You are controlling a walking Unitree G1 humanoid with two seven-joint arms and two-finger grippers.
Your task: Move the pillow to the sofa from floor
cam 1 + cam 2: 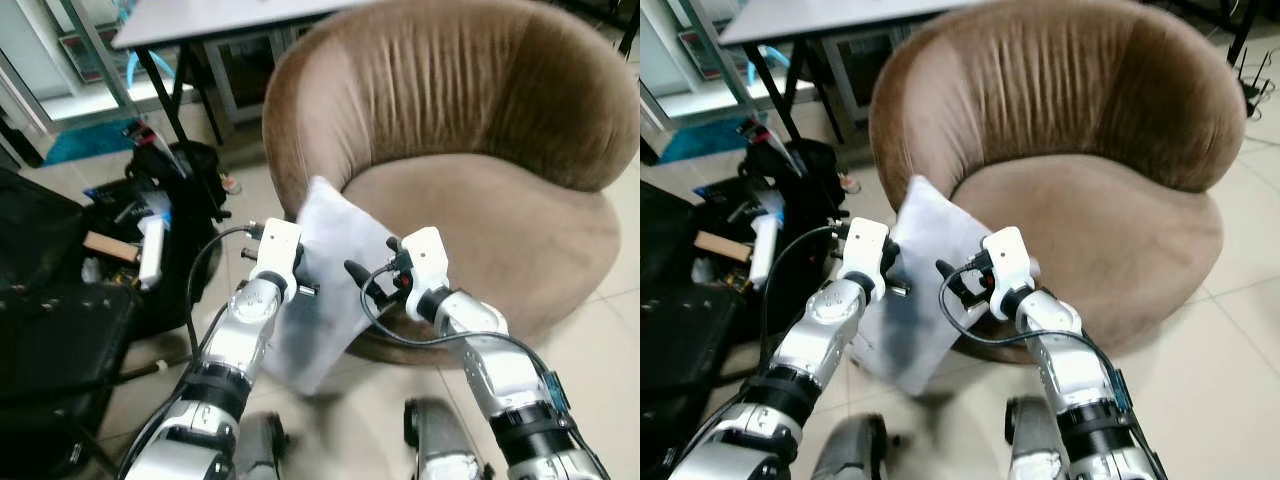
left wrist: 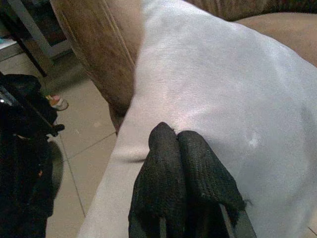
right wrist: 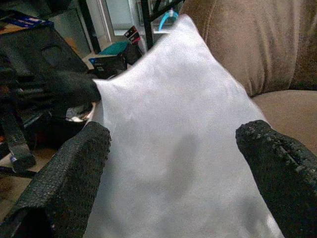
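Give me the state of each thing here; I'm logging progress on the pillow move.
Pillow: off the floor, tilted, upper corner over the sofa's front edge.
Sofa: seat bare.
Left gripper: shut, fingers pressed on the pillow.
Right gripper: open, fingers spread beside the pillow's face.

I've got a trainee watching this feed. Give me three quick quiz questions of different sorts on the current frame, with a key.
1. True or false: the white pillow lies flat on the seat of the brown sofa.
2. Which tool has its fingers pressed together on the pillow? A) left tool B) right tool
3. Fill in: the right tool's fingers stand ____ with the pillow between them.

Key
1. False: it is held up by the left tool alone, its upper corner against the sofa's front edge.
2. A, as the left wrist view shows.
3. Open.
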